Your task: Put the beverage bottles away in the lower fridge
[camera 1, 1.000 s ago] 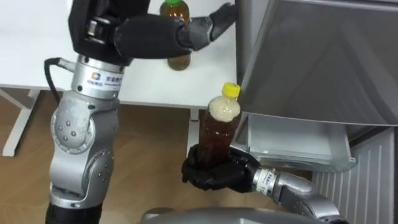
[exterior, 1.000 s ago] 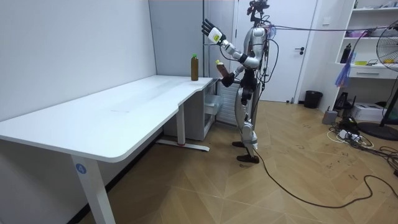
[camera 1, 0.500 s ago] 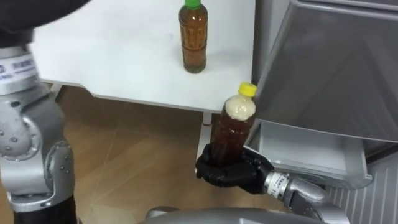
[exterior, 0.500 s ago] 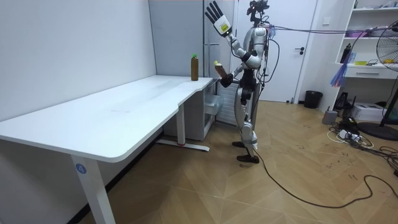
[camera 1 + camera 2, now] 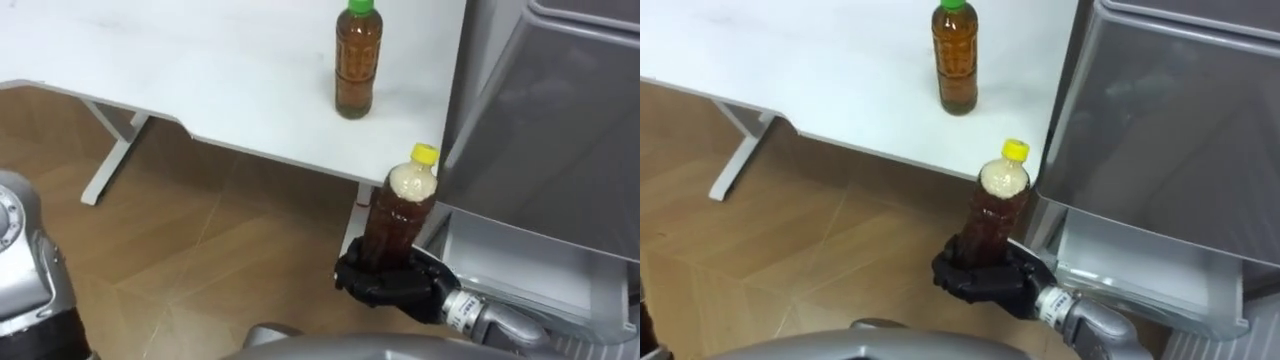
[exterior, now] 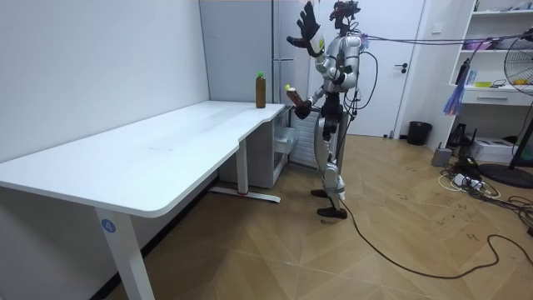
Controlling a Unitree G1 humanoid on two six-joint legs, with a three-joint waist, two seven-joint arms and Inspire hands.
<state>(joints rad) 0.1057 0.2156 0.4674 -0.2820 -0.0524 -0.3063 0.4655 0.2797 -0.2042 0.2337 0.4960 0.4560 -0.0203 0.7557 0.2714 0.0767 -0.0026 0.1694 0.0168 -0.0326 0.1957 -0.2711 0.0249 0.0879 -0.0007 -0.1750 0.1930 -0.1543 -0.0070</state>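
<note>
Standing at the far end of a long white table (image 6: 166, 146), on pale herringbone wood flooring (image 5: 200, 250), beside a tall grey fridge (image 5: 560, 120). Gripping a yellow-capped bottle (image 5: 397, 220) upright in the right hand (image 5: 395, 285), glossy black fingers curling tight round its lower part and hiding its base. Holding it in the air just off the table's rounded corner, in front of the fridge's open lower compartment (image 5: 520, 265). Showing dark brown liquid through clear plastic, with a paler, foamy band filling the rounded shoulder beneath the cap. Leaving a green-capped bottle (image 5: 355, 62) standing on the smooth matt table top near its edge, well apart from the held one: slim, cylindrical, amber-brown, its label too small to make out. Keeping the left hand (image 6: 306, 18) up in front of the head in the room view, fingers spread straight and wide, grasping nothing. Cutting off the fridge's flat, dull-metal panel at the right edge of the eye views, above a pale, smooth-walled drawer. Hiding most of that drawer's inside behind the panel and the held bottle, so not telling what lies within.
</note>
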